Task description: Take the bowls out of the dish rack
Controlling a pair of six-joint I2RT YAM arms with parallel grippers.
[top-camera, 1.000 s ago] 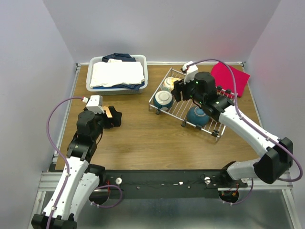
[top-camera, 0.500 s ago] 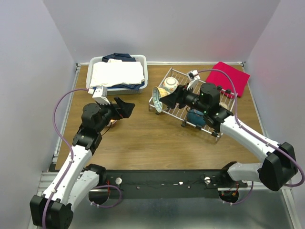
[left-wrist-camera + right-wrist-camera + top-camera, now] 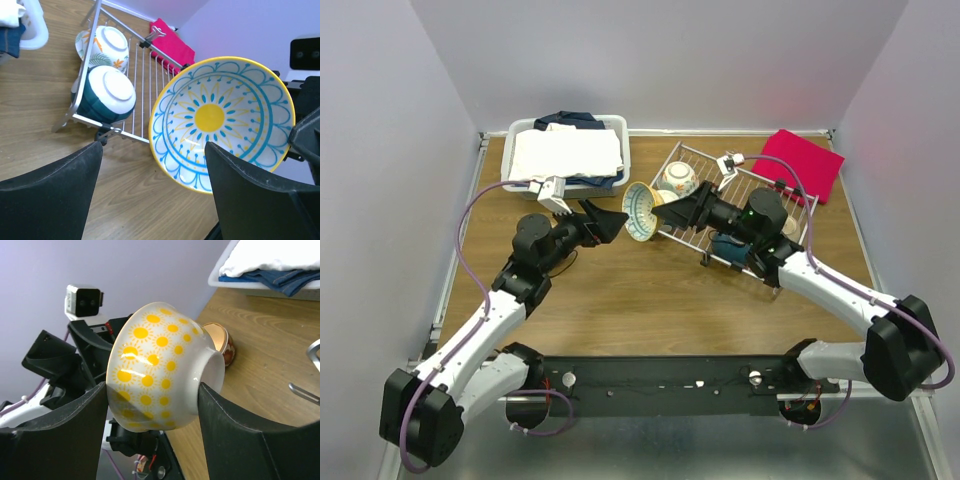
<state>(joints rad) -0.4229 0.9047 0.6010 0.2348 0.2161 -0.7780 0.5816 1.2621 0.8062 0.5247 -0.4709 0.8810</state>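
Observation:
My right gripper [image 3: 658, 210] is shut on a white bowl with yellow suns outside [image 3: 155, 365], one finger on its rim side and one at its foot. The bowl [image 3: 638, 212] hangs on its side above the table, left of the dish rack [image 3: 760, 200]. Its blue-and-yellow patterned inside [image 3: 220, 120] faces my left gripper [image 3: 610, 221], which is open right in front of the rim [image 3: 152, 147]. A floral bowl [image 3: 102, 45] and an upturned teal bowl [image 3: 107, 95] sit in the rack [image 3: 137, 75]. A small red bowl with an orange inside [image 3: 221, 342] stands on the table.
A white bin of folded cloth [image 3: 567, 152] stands at the back left. A red cloth [image 3: 802, 163] lies behind the rack at the back right. The right forearm [image 3: 820, 280] crosses the rack's near corner.
My right arm lifted the sun-patterned bowl out of the rack and swung it left, tipping it on its side. My left arm rose and reached right to meet it.

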